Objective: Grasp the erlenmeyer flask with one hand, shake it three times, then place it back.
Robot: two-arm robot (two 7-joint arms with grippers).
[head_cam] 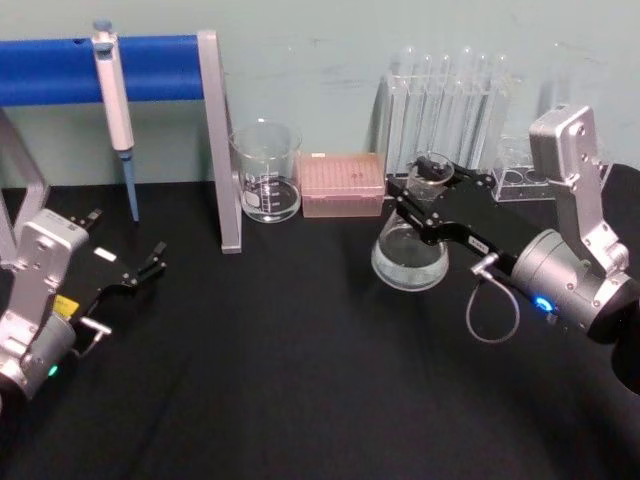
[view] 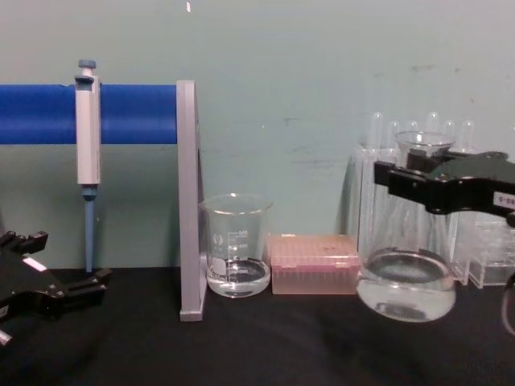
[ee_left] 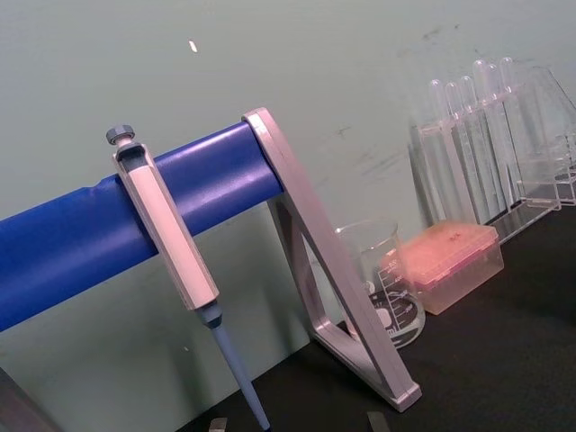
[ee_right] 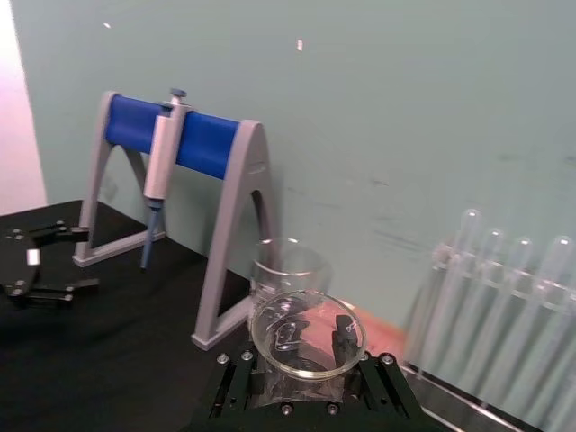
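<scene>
1. Right claw (head_cam: 428, 192) is closed tight around the neck of the flask (head_cam: 408, 262), with one black finger on each side of the glass.
2. The flask is right of the middle of the table (head_cam: 300, 380). It leans a little, with its mouth a bit more to the right than its base. The base looks to be just off the table, but I cannot be sure.
3. A little clear water lies in the bottom of the flask.
4. The tubes (head_cam: 450, 95) stand in a clear rack by the wall, right behind the flask. They are close to its mouth and to the right claw.
5. A pink box (head_cam: 343, 185) sits just left of the flask and a bit farther back. The two do not touch.
6. A beaker (head_cam: 266, 175) stands left of the box, with a little water in it too. It is just beside the grey leg of the stand (head_cam: 218, 140).
7. The stand has a blue bar across the top. A pipette (head_cam: 115, 110) hangs from the bar with its tip pointing down.
8. The left claw (head_cam: 152, 260) rests low at the left side of the table, well apart from the flask. Its fingers are spread wide and nothing is between them.
</scene>
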